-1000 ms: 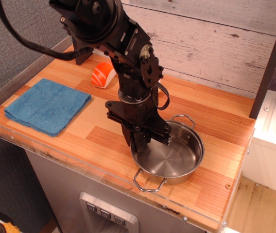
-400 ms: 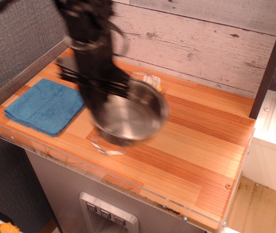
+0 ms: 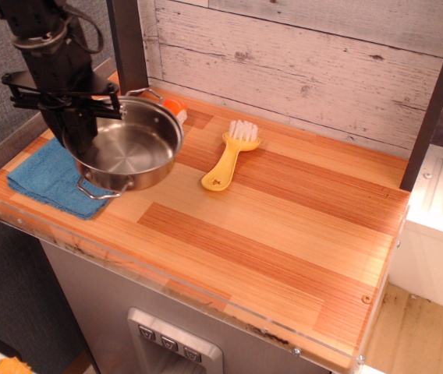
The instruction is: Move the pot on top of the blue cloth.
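Wooden counter [image 3: 284, 226]: fingers [image 3: 81, 140] grip shiny round pot [image 3: 132, 148] above fuzzy blue cloth [image 3: 38, 178].

Bright, even indoor light, sharp focus, soft shadows.

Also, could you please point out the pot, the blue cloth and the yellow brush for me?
pot [image 3: 128, 148], the single camera view, on its shiny inner floor.
blue cloth [image 3: 38, 178], same view, on the exposed part left of the pot.
yellow brush [image 3: 223, 167], same view, on its handle.
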`<state>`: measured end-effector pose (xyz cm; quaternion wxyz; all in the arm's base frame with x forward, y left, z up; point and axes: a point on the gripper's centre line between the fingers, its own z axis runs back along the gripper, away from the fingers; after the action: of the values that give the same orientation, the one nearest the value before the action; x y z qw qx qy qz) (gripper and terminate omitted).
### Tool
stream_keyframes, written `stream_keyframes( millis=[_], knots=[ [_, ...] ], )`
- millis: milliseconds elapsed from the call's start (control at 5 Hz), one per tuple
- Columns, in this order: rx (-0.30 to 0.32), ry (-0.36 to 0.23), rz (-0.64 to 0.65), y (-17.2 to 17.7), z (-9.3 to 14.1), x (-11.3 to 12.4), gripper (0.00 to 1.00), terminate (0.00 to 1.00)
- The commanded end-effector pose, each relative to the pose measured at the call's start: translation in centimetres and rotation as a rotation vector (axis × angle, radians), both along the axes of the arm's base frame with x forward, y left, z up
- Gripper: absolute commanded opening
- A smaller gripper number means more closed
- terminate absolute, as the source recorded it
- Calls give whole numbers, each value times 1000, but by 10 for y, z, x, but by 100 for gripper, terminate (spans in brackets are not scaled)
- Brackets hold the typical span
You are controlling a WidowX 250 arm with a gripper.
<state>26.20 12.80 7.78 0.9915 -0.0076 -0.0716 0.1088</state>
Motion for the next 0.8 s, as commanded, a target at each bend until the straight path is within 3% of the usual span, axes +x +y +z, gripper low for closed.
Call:
stream_keyframes(
  millis=[0,600],
  knots=[
    [13,13,41,38,-6,6,0,0],
    [74,14,-20,62,-9,-8,0,0]
  ],
)
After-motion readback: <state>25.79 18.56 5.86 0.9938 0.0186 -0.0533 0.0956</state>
